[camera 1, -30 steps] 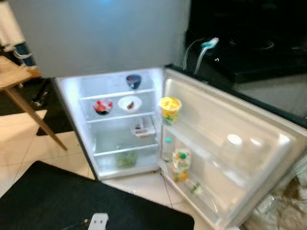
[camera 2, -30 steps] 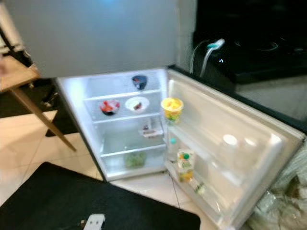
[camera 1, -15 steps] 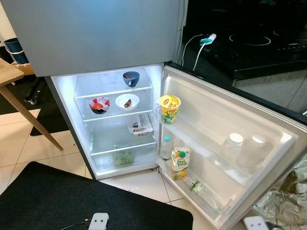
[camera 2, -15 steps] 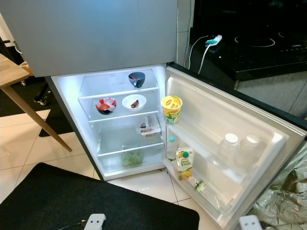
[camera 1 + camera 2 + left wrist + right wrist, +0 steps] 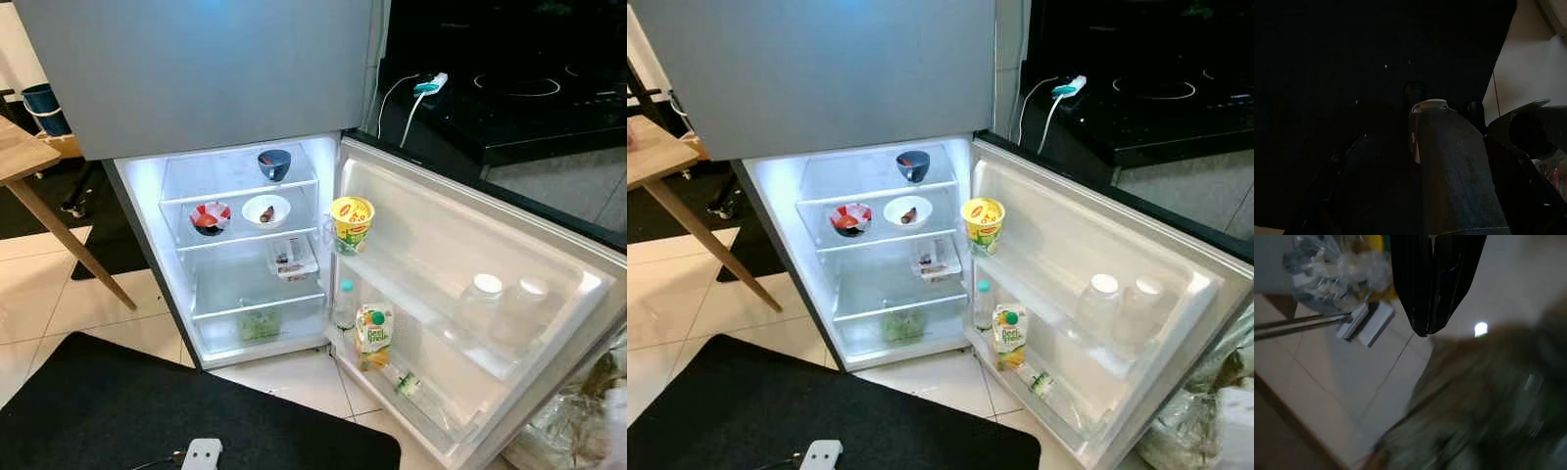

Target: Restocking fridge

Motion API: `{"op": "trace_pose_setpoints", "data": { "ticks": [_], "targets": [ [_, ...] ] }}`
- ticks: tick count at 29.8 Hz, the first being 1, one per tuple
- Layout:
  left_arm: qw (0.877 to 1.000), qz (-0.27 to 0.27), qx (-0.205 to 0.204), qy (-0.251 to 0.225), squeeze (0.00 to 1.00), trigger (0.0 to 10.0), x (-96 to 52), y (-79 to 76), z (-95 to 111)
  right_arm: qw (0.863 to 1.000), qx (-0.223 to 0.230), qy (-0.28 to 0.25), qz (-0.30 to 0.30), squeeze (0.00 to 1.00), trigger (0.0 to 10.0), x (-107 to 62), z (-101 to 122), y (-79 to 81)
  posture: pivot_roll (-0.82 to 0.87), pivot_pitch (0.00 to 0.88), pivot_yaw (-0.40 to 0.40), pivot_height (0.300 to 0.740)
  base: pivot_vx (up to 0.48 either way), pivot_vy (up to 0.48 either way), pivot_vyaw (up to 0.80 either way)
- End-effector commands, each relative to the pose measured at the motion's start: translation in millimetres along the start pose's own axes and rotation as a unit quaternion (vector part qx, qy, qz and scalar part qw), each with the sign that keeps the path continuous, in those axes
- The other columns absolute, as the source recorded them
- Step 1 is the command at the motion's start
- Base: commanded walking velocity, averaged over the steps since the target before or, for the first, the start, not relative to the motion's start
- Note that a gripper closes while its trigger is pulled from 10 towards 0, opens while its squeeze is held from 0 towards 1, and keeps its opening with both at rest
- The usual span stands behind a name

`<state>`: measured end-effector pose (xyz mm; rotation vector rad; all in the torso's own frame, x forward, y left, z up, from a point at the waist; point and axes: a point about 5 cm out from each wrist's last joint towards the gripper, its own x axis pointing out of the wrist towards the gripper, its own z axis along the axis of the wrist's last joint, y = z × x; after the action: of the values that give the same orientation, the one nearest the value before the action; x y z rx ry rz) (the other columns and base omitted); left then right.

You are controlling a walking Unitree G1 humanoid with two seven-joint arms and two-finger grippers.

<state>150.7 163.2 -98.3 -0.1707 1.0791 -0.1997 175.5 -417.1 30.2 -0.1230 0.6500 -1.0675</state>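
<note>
Mostly dark: left tool (image 5: 1459,166); fridge (image 5: 235,245) open.

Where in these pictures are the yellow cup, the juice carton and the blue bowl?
yellow cup (image 5: 351,217), left eye view, on its printed side.
juice carton (image 5: 372,333), left eye view, on its front face.
blue bowl (image 5: 913,164), right eye view, on its outer wall.

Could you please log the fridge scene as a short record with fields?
fridge door: open, swung to the robot's right
top shelf: dark blue bowl
second shelf: red-and-white bowl, white bowl
third shelf: small packet
bottom drawer: green produce
door upper rack: yellow cup, two white-lidded jars
door lower rack: juice carton, clear bottle
right gripper: shut, over tiled floor
</note>
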Motion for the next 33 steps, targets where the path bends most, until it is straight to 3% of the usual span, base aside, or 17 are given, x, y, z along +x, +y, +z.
{"op": "trace_pose_setpoints", "data": {
  "ticks": [1,2,3,4,5,7,9,11,13,16,17,18,23,24,29,31,33],
  "targets": [
    [1.000,0.005,-0.006,0.000,0.00,10.0,-1.7,4.6,-1.1,0.998,0.056,-0.004,-0.013,0.00,10.0,0.8,4.2,-2.9,-0.14,0.000,0.039,0.740,0.000,0.000,0.00],
    [1.000,0.006,-0.007,0.000,0.00,10.0,-2.1,5.6,-1.6,0.995,0.097,-0.014,-0.026,0.00,10.0,2.8,11.8,-9.4,-0.14,0.000,0.040,0.740,0.000,0.000,0.00],
    [1.000,0.006,-0.007,0.000,0.00,10.0,-2.1,5.6,-1.6,0.995,0.097,-0.014,-0.026,0.00,10.0,2.8,11.8,-9.4,-0.14,0.000,0.040,0.740,0.000,0.000,0.00],
    [1.000,0.006,-0.008,0.000,0.00,10.0,-2.4,6.3,-2.2,0.989,0.140,-0.026,-0.032,0.00,10.0,4.7,20.2,-15.4,-0.14,0.000,0.040,0.740,0.000,0.000,0.00],
    [1.000,0.006,-0.008,0.000,0.00,10.0,-2.4,6.3,-2.2,0.989,0.140,-0.026,-0.032,0.00,10.0,4.7,20.2,-15.4,-0.14,0.000,0.040,0.740,0.000,0.000,0.00],
    [1.000,0.007,-0.010,0.000,0.00,10.0,-2.7,7.0,-2.7,0.975,0.215,-0.056,-0.027,0.00,10.0,7.2,40.7,-23.0,-0.14,0.001,0.040,0.740,0.000,0.000,0.00],
    [1.000,0.007,-0.010,0.000,0.00,10.0,-2.7,7.0,-2.6,0.968,0.242,-0.071,-0.011,0.00,10.0,7.5,51.6,-22.4,-0.14,0.001,0.040,0.740,0.000,0.000,0.00],
    [1.000,0.005,-0.010,0.000,0.00,10.0,-2.5,6.4,-2.3,0.954,0.271,-0.114,0.060,0.00,10.0,4.8,79.1,-10.2,-0.15,0.002,0.040,0.740,0.000,0.000,0.00],
    [1.000,0.004,-0.010,0.000,0.00,10.0,-2.3,6.0,-2.1,0.948,0.275,-0.132,0.091,0.00,10.0,2.6,89.9,-4.1,-0.15,0.002,0.040,0.740,0.000,0.000,0.00],
    [1.000,0.001,-0.010,-0.001,0.00,10.0,-1.5,3.5,-1.4,0.923,0.278,-0.182,0.195,0.00,10.0,-7.9,118.2,18.7,-0.15,0.005,0.036,0.740,0.000,0.000,0.00],
    [1.000,0.001,-0.010,-0.001,0.00,10.0,-1.5,3.5,-1.4,0.923,0.278,-0.182,0.195,0.00,10.0,-7.9,118.2,18.7,-0.15,0.005,0.036,0.740,0.000,0.000,0.00],
    [1.000,-0.001,-0.010,-0.002,0.00,10.0,-1.0,2.2,-0.9,0.907,0.273,-0.207,0.243,0.00,10.0,-14.8,131.8,29.8,-0.15,0.004,0.035,0.740,0.000,0.000,0.00],
    [1.000,-0.001,-0.011,-0.003,0.00,10.0,-0.9,2.0,-0.9,0.897,0.269,-0.222,0.272,0.00,10.0,-19.6,139.7,37.0,-0.15,0.002,0.035,0.740,0.000,0.000,0.00],
    [1.000,-0.001,-0.013,-0.002,0.00,10.0,-1.3,2.6,-2.0,0.882,0.258,-0.239,0.314,0.00,10.0,-25.7,148.0,45.1,-0.15,0.001,0.038,0.740,0.000,0.000,0.00],
    [1.000,-0.001,-0.013,0.000,0.00,10.0,-1.7,3.2,-3.0,0.866,0.243,-0.254,0.356,0.00,10.0,-30.4,153.4,50.0,-0.15,0.000,0.040,0.740,0.000,0.000,0.00],
    [1.000,-0.001,-0.012,0.000,0.00,10.0,-1.8,3.7,-3.0,0.852,0.222,-0.262,0.396,0.00,10.0,-34.4,154.2,54.5,-0.15,0.000,0.042,0.740,0.000,0.000,0.00],
    [1.000,-0.001,-0.012,0.000,0.00,10.0,-1.8,3.7,-3.0,0.852,0.222,-0.262,0.396,0.00,10.0,-34.4,154.2,54.5,-0.15,0.000,0.042,0.740,0.000,0.000,0.00]
  ]
}}
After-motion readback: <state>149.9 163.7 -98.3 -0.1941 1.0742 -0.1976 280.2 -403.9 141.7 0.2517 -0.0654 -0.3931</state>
